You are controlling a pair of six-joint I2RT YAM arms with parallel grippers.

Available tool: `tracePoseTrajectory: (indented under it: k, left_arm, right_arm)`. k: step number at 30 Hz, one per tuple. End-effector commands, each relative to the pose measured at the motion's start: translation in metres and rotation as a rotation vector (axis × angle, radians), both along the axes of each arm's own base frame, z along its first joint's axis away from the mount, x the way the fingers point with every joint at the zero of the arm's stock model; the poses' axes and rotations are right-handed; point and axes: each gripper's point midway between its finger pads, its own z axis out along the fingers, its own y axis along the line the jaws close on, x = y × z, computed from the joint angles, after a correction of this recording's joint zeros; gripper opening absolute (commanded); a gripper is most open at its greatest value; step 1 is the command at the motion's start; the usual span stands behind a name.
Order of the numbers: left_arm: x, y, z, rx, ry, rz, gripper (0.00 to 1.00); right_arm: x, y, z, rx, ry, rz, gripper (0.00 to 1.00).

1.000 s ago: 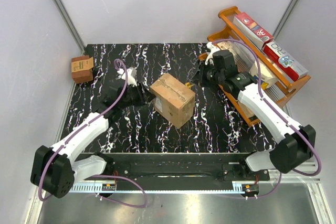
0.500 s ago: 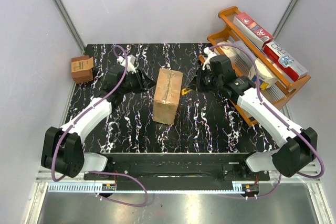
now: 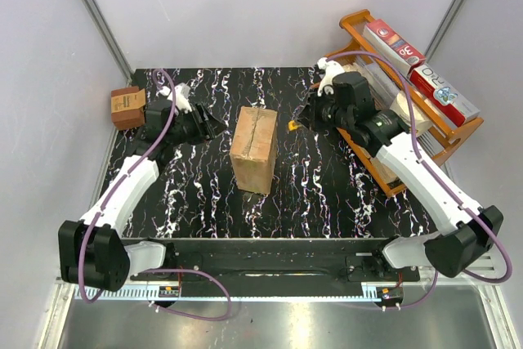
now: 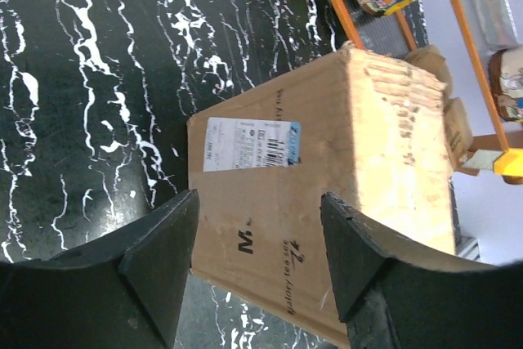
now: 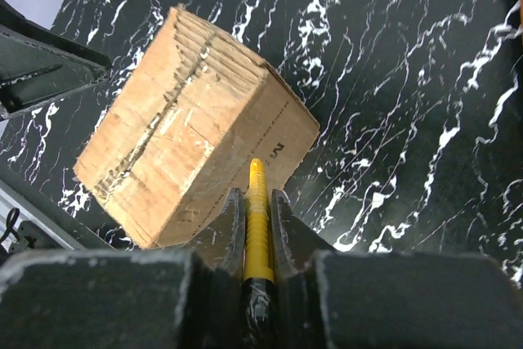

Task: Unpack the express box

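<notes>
The express box (image 3: 252, 149) is a closed brown cardboard carton standing mid-table, its taped seam facing up. In the left wrist view the express box (image 4: 327, 177) shows a white label (image 4: 249, 143) and dark print on its side. My left gripper (image 3: 212, 127) is open just left of it, and in its own view the left gripper (image 4: 258, 199) has wide jaws framing the box side without touching. My right gripper (image 3: 301, 123) sits right of the box, shut on a yellow cutter (image 5: 257, 202) whose tip points at the box (image 5: 180, 128).
A small darker brown box (image 3: 127, 105) sits at the table's far left edge. An orange rack (image 3: 385, 167) with red-and-white cartons (image 3: 441, 91) and bags stands at the right, close behind my right arm. Grey walls enclose the table.
The box has turned from diagonal to nearly lengthwise and shifted slightly left. My left gripper has drawn back up and left, off the box. My right gripper has shifted slightly toward the far side with the cutter.
</notes>
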Motion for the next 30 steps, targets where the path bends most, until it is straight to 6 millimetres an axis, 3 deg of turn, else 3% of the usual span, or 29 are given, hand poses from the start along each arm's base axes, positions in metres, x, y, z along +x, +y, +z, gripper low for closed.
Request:
tracePoseTrajectory:
  k: [1,3,8,14,21,26,30]
  left_arm:
    - [-0.011,-0.006,0.05,-0.036,-0.097,-0.07,0.67]
    - [-0.018,-0.013,0.057,-0.069,-0.094,-0.112,0.71]
    - [-0.046,-0.038,0.071,-0.187,-0.071,-0.302,0.72]
    - [-0.065,-0.049,0.046,-0.246,0.015,-0.42,0.57]
    - [-0.072,-0.053,0.036,-0.246,0.036,-0.465,0.53]
    - [-0.073,-0.053,0.024,-0.216,0.064,-0.469,0.49]
    - [-0.073,-0.051,0.014,-0.176,0.088,-0.461,0.53]
  right_arm:
    - [-0.014,0.0,0.057,-0.01,-0.202,0.135,0.0]
    - [-0.02,0.007,0.065,0.001,-0.256,0.211,0.0]
    - [-0.056,0.042,0.079,0.073,-0.348,0.437,0.0]
    - [-0.087,0.088,0.077,0.065,-0.431,0.603,0.0]
    - [-0.096,0.113,0.064,0.024,-0.515,0.676,0.0]
    - [-0.095,0.115,0.045,-0.03,-0.528,0.691,0.0]
    - [-0.09,0.117,0.037,-0.048,-0.557,0.672,0.0]
